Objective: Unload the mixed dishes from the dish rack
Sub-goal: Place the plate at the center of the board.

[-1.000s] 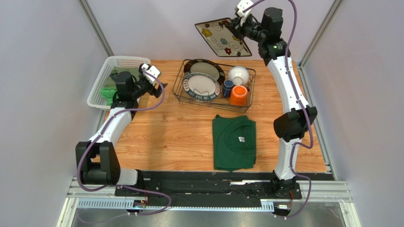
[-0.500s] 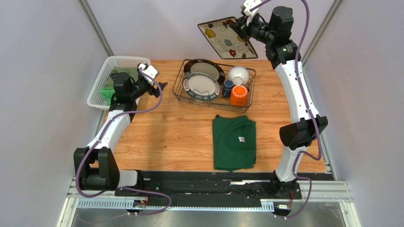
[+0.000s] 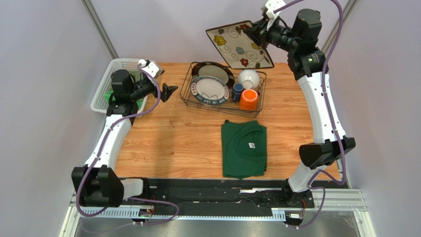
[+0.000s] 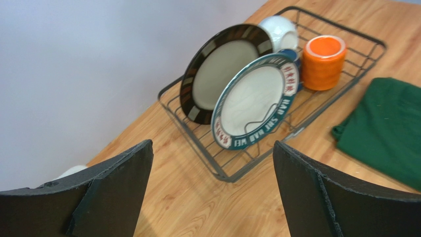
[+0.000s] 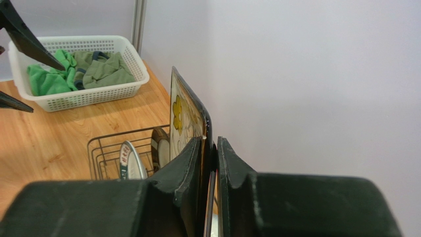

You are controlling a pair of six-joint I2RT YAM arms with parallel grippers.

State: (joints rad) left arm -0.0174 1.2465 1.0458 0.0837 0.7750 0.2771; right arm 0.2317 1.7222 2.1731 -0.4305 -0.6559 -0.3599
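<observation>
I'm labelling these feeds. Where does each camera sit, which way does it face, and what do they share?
Top external: above and behind the bases, looking down on the wooden table; left arm and right arm show.
Left wrist: on the left arm, facing the dark wire dish rack; the open left claw frames the view.
Right wrist: on the raised right arm, looking along the right claw, shut on the square white flower-patterned plate.
Shared: all three show the rack.

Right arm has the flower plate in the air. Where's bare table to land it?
Widest bare wood: table left of the green shirt, nearer than the white basket and dish rack. Narrower strip right of rack and shirt, closest to the held flower plate. Crowded: the rack, and the basket-rack gap where the open left gripper hovers.
</observation>
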